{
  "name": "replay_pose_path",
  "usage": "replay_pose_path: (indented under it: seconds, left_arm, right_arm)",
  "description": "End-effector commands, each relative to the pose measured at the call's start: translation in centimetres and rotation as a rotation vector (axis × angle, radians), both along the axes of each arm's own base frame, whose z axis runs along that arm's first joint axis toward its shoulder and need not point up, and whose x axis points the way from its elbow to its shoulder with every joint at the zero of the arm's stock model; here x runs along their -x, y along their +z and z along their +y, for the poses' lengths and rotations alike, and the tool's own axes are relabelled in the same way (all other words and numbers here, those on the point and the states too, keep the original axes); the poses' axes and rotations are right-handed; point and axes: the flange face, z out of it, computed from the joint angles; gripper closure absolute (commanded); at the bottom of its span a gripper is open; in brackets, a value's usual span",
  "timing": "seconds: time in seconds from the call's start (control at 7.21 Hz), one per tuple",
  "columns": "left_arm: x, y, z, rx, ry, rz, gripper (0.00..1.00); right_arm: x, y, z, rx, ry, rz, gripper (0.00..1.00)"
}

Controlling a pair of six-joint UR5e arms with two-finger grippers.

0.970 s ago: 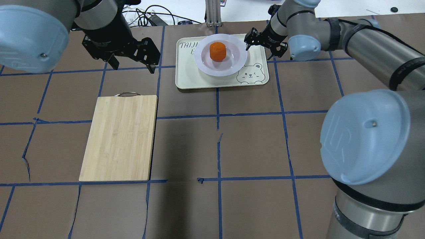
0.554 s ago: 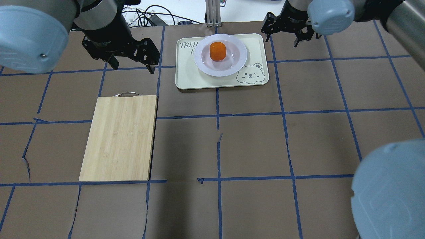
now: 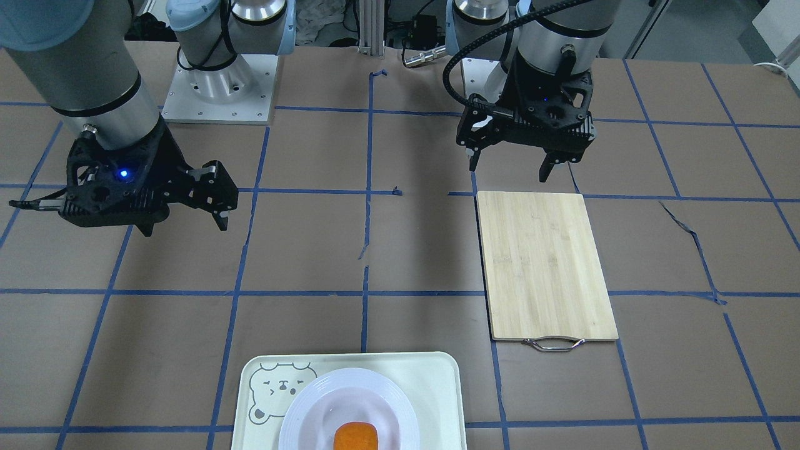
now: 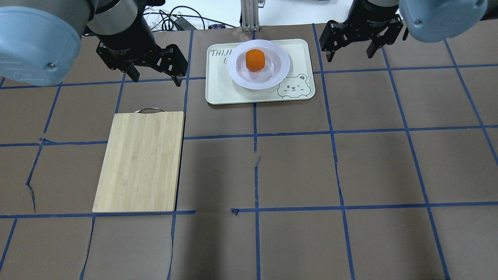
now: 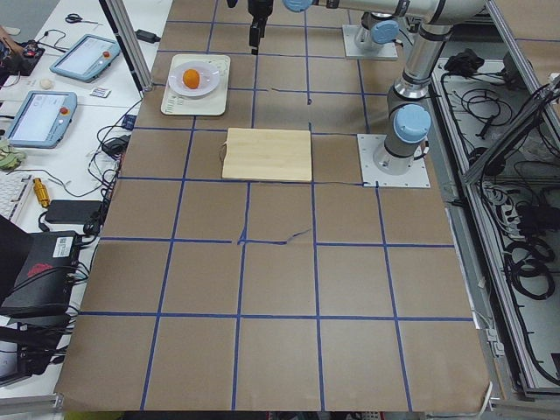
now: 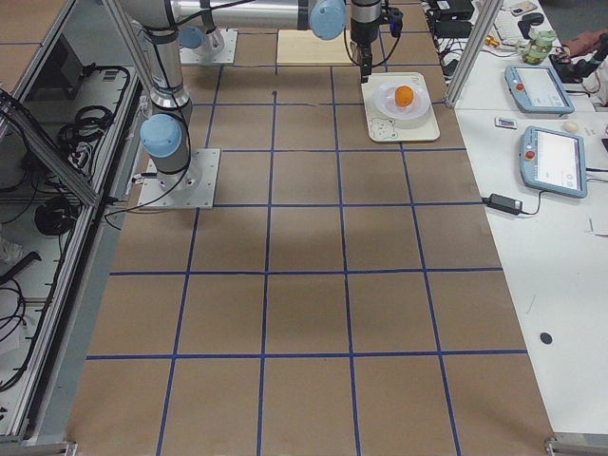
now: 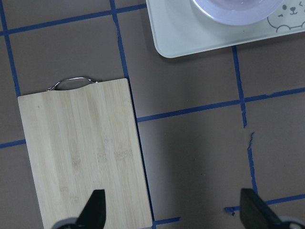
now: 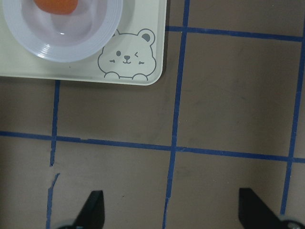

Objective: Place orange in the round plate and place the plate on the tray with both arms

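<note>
The orange [image 4: 255,60] sits in the sunken centre of the white round plate [image 4: 236,73]. The plate rests on the pale tray [image 4: 221,90] at the far middle of the table. My left gripper [image 4: 155,74] hovers open and empty to the tray's left, above the table. Off the tray's right edge, my right gripper [image 4: 349,54] also hovers open and empty. Neither gripper touches the plate or tray. In the right wrist view the plate [image 8: 90,47] and the bear drawing show at the upper left, with the open gripper [image 8: 171,212] over bare table.
A bamboo cutting board [image 4: 140,161] with a metal handle lies on the left half of the table, nearer me than my left gripper. Brown paper with blue tape lines covers the table. Cables and a metal post stand beyond the far edge.
My right gripper has drawn away from the plate's right rim and swung right, off the tray, rising as it went. The left gripper, plate, orange and tray have not moved.
</note>
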Motion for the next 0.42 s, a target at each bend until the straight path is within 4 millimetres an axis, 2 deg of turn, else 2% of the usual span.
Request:
replay_pose_path:
  seconds: [0.0, 0.28]
  left_arm:
    - [-0.01, 0.00, 0.00, 0.000, 0.000, -0.001, 0.00]
    - [-0.01, 0.00, 0.00, 0.000, 0.000, -0.001, 0.00]
  right_arm:
    - [0.83, -0.87, 0.84, -0.016, 0.025, 0.005, 0.00]
    - [0.46, -0.65, 1.51, -0.024, 0.027, 0.009, 0.00]
